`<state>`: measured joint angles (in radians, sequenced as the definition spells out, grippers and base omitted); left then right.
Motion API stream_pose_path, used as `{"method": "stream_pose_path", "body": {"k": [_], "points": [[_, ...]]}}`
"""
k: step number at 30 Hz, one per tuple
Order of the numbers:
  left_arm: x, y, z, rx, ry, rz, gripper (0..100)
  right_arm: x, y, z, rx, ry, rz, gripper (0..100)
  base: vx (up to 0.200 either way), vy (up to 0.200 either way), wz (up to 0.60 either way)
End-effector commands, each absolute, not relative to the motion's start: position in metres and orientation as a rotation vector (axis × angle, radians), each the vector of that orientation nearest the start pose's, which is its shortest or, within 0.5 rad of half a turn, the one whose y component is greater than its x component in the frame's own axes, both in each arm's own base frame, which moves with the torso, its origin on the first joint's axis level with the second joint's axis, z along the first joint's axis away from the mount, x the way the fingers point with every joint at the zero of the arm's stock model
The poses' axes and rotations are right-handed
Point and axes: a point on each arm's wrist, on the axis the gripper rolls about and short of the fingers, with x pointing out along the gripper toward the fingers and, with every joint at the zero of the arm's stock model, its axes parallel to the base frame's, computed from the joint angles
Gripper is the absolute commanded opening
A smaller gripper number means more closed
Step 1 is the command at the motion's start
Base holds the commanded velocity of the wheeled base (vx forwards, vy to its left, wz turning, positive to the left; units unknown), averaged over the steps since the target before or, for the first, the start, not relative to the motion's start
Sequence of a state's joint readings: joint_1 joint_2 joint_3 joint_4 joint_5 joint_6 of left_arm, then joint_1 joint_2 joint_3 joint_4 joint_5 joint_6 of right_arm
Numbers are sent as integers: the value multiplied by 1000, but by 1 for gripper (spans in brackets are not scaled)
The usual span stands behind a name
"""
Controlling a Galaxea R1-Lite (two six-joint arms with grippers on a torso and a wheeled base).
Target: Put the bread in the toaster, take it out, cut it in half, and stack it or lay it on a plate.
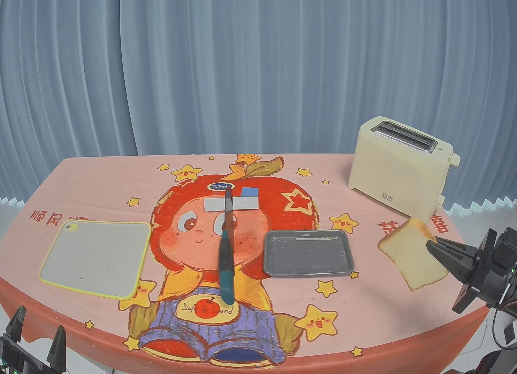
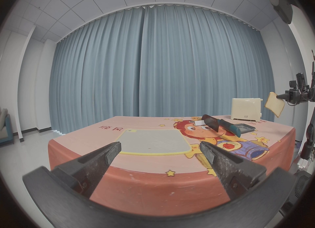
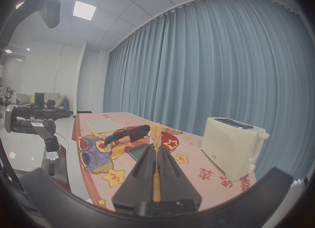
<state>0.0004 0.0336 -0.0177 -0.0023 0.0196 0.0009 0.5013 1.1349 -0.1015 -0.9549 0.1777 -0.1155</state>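
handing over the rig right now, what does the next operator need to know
The right end effector is shut on the bread slice, held in the air in front of the toaster.
The left end effector is open and empty, off the near left edge of the table.
The knife lies mid-table, with the cutting board to its left and the grey tray to its right.
Done: bread picked up.
Left: toast it, take it out, halve it, plate it.

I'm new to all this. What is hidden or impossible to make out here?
Toaster slots: the head view's shallow angle hides their insides.
Bread: the right wrist view shows it edge-on in the right gripper, so its faces are hidden.
Left gripper: cut off by the head view's bottom edge.
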Motion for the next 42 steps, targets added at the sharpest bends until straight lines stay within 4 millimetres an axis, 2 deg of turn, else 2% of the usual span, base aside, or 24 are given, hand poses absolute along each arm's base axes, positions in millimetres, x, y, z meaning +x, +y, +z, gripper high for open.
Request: {"method": "stream_pose_path", "body": {"k": [1,42], "points": [[-20,0,77,0,32,20,100,112,66,152,-125,42,686,0,0,200,0],[-20,0,77,-1,32,21,100,109,68,146,-133,79,711,0,0,200,0]]}}
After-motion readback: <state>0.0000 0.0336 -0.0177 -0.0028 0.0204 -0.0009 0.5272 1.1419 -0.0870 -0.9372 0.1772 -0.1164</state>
